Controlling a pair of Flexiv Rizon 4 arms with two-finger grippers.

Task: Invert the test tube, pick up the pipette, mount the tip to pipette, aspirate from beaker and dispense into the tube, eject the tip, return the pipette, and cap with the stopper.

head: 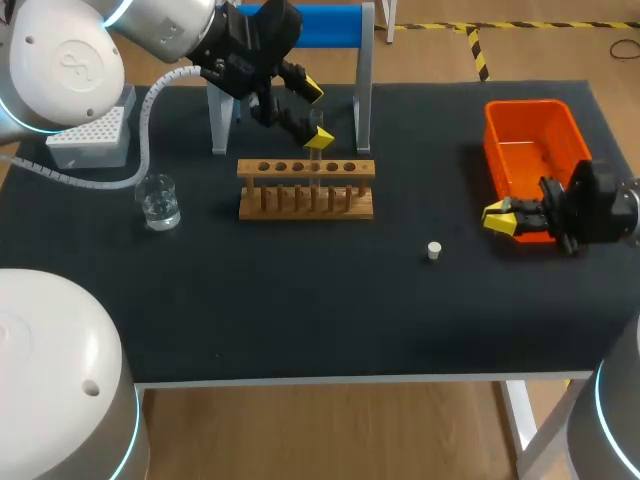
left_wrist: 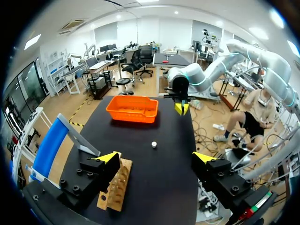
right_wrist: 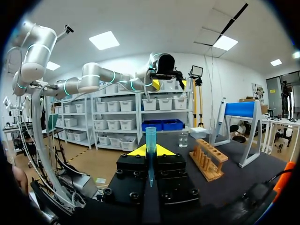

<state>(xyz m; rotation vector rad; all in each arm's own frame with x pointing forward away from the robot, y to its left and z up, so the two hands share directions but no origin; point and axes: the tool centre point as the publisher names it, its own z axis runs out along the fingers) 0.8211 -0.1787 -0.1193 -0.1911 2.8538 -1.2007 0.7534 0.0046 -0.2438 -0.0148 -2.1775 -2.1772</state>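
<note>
Silver-white arms [head: 60, 70], cyan rings [head: 598, 405], ribbed grey cable [head: 146, 120], black left gripper [head: 316, 114] and right gripper [head: 497, 219], yellow-tipped.

Bright, evenly lit from overhead, soft faint shadows

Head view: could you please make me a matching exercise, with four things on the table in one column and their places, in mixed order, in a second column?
Things:
1. beaker
2. stopper
3. orange bin
4. wooden rack

Places:
A. at the right side of the table, next to the right tool
B. in the middle, under the left tool
C. at the left, in front of the white tip box
D. alone on the bare table, between the rack and the right tool

Pairs: 1-C; 2-D; 3-A; 4-B.
</note>
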